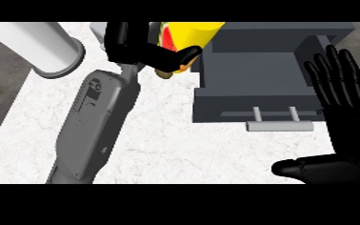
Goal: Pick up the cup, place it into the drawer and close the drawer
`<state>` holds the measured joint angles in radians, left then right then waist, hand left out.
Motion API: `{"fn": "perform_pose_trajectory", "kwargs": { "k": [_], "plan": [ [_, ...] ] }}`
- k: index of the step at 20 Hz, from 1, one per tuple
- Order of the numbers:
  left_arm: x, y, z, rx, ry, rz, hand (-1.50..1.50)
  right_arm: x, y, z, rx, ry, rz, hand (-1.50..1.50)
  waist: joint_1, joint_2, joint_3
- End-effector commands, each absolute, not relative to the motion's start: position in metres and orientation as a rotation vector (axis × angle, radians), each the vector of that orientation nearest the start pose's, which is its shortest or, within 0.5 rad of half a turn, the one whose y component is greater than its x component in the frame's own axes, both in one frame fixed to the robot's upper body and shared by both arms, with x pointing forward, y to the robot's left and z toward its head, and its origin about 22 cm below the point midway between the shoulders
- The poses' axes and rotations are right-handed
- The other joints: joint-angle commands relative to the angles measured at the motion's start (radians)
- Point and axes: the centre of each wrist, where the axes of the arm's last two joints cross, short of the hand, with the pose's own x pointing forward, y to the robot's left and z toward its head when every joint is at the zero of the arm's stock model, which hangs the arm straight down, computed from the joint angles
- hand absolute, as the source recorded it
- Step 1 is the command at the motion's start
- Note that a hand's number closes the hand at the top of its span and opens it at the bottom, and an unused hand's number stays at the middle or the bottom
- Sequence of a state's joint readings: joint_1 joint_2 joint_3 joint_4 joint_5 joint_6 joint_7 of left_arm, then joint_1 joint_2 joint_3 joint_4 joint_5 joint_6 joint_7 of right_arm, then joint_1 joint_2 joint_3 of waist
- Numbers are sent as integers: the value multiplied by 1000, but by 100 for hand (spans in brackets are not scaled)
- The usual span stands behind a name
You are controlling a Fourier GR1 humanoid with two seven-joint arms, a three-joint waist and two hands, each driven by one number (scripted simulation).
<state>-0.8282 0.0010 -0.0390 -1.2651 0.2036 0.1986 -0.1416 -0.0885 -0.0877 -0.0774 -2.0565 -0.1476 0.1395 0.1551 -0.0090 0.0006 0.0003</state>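
Cup (188, 34) is gripped by left robot hand (151, 52) at 12 o'clock beside open drawer (243, 107); carry-over and release judged next; right robot hand (337, 105) rested open at 3 o'clock.

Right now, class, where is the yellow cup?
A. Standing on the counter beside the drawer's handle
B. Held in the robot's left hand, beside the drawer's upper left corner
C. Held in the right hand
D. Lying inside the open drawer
B: the left hand is curled round the yellow cup beside the open drawer, not in it.
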Motion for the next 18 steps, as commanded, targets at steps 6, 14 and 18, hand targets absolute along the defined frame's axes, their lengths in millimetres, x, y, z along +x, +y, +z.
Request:
{"fn": "perform_pose_trajectory", "kwargs": {
  "k": [6, 14, 18],
  "plan": [
    [407, 63, 198, -266, -2046, -106, 150, 214, -256, 128, 136, -2003, 132, -150, -10, 2, 0],
    [419, 37, 166, -223, -1988, -120, 150, 228, -261, 134, 134, -1999, 149, -150, -23, 4, 0],
    [433, 34, 169, -185, -1963, -101, 150, 221, -255, 130, 133, -1996, 155, -150, -35, 8, 0]
  ]
}}
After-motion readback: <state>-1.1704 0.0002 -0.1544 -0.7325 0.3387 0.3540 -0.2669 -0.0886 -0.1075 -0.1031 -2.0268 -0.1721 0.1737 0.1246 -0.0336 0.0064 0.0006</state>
